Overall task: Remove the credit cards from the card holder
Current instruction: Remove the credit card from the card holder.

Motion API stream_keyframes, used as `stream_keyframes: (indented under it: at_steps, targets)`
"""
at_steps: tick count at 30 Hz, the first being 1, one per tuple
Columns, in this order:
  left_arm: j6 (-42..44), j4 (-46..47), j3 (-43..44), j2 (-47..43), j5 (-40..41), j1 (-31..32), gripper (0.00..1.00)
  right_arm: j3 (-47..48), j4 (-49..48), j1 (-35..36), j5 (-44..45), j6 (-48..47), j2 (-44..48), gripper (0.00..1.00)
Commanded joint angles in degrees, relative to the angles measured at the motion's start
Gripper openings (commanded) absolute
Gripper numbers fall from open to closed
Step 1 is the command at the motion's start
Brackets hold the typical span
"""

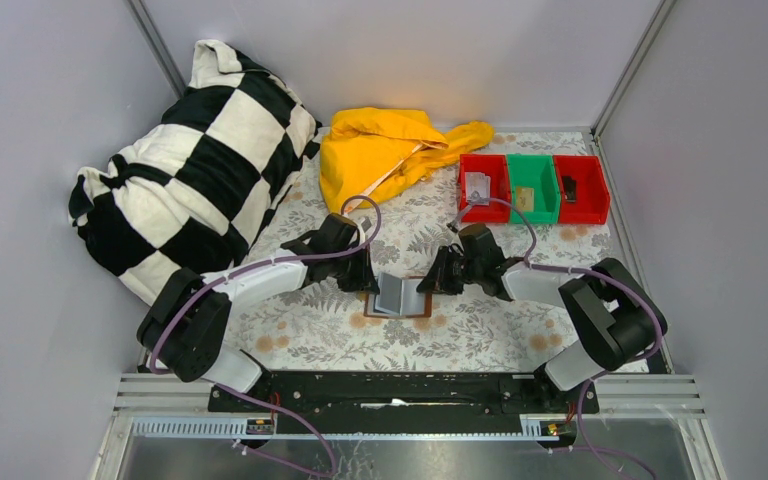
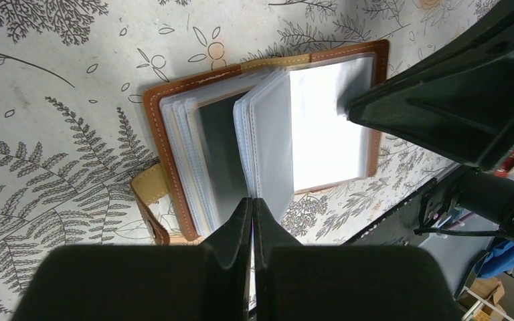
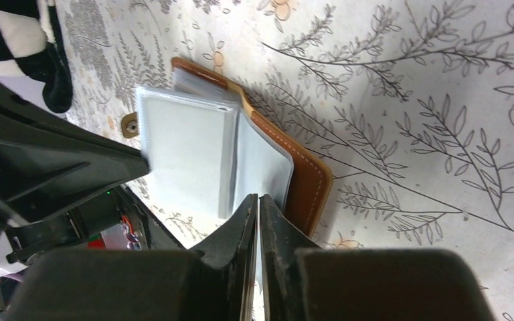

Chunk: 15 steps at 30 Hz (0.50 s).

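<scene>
The left arm (image 1: 260, 278) and right arm (image 1: 535, 283) stretch low toward each other, jaws pinching clear sleeves (image 2: 268, 147). The card holder (image 1: 397, 297) lies open, long axis left-right.

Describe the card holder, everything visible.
The card holder lies open and flat on the floral tablecloth between both arms. It has a brown leather-look cover with pale stitching and a snap tab. Inside is a fan of clear plastic sleeves, some standing up. The left gripper and right gripper each look pinched shut on a sleeve edge. Whether the sleeves hold cards is unclear.
</scene>
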<state>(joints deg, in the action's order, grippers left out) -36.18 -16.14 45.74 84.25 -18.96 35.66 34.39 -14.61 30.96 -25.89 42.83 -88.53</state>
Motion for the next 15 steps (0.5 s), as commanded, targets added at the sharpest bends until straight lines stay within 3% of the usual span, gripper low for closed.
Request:
stream_keyframes:
  at_steps: [1,15]
  targets:
    - [0.77,0.48,2.61,-1.44,-1.48,-0.07,0.02,-1.52,-0.71,-0.23,1.38,-1.13,-1.89,0.11]
    - [-0.42,4.87,2.77,-0.2,-8.3,1.31,0.0,-4.08,-6.58,-0.28,-0.44,1.98,-4.02,0.1]
